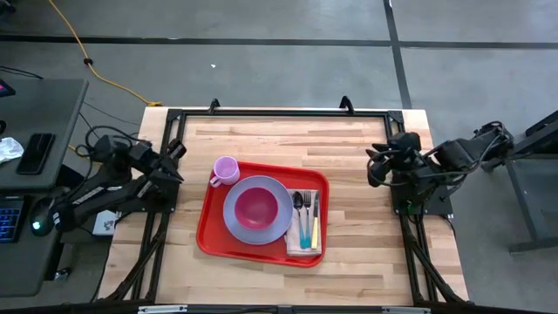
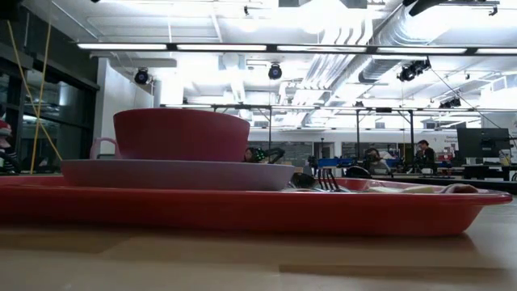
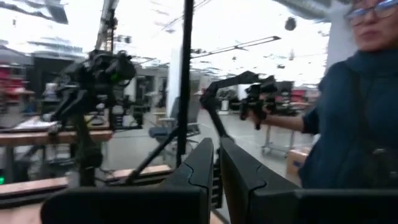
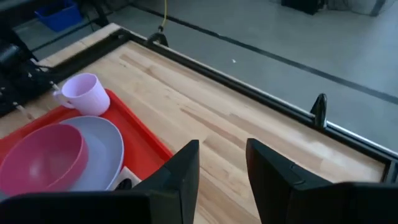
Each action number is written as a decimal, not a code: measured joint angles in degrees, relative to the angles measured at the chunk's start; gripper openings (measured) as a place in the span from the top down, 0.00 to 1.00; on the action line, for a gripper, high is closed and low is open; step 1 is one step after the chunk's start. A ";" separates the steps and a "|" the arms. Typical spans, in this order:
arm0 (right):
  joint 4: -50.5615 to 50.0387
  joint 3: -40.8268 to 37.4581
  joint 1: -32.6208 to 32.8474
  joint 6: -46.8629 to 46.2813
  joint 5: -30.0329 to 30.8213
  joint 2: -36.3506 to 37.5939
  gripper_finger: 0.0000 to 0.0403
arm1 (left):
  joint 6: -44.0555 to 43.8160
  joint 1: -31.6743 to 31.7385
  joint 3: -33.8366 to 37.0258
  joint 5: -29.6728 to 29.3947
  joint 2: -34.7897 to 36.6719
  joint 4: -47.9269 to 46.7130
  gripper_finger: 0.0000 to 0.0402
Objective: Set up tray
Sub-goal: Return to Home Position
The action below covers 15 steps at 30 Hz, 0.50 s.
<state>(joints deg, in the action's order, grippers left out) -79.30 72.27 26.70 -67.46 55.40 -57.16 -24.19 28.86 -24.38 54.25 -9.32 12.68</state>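
Observation:
The red tray point(image 1: 212, 228) lies flat on the wooden table, about mid-table. On it sits a lavender plate point(image 1: 234, 218) with a pink bowl point(image 1: 256, 208) inside. A lavender cup point(image 1: 226, 169) stands at the tray's far left corner. A spoon, a fork and other cutlery point(image 1: 305, 218) lie on a white napkin at the tray's right side. My left gripper point(image 1: 177, 153) hovers at the table's left edge, slightly open and raised, facing the room. My right gripper point(image 4: 222, 165) hovers at the right edge, open, pointing toward the tray. Both are well apart from the tray.
A black frame point(image 1: 279, 112) runs along the table's far, left and right edges. Bare wood point(image 1: 357, 148) lies between the tray and my right gripper. A person in a dark blue top point(image 3: 351, 118) stands beyond the table in the left wrist view.

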 joint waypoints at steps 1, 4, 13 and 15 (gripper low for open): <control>-0.23 -0.13 0.37 0.02 0.40 0.46 0.73 | 1.15 0.00 -0.09 -0.83 0.85 -2.06 0.84; 2.51 -4.10 1.35 0.06 1.33 3.51 0.73 | 4.25 0.00 -0.09 -2.61 2.75 -10.75 0.84; 26.14 -27.29 3.02 1.95 1.53 17.69 0.73 | 15.90 0.00 0.23 -6.08 3.96 -22.27 0.84; 30.25 -31.67 3.06 1.97 1.38 20.51 0.73 | 16.43 0.00 1.00 -6.74 3.98 -23.65 0.84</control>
<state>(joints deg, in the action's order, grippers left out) -49.05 40.60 29.76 -65.49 56.78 -36.66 -7.76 28.86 -23.38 47.51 -5.34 -10.98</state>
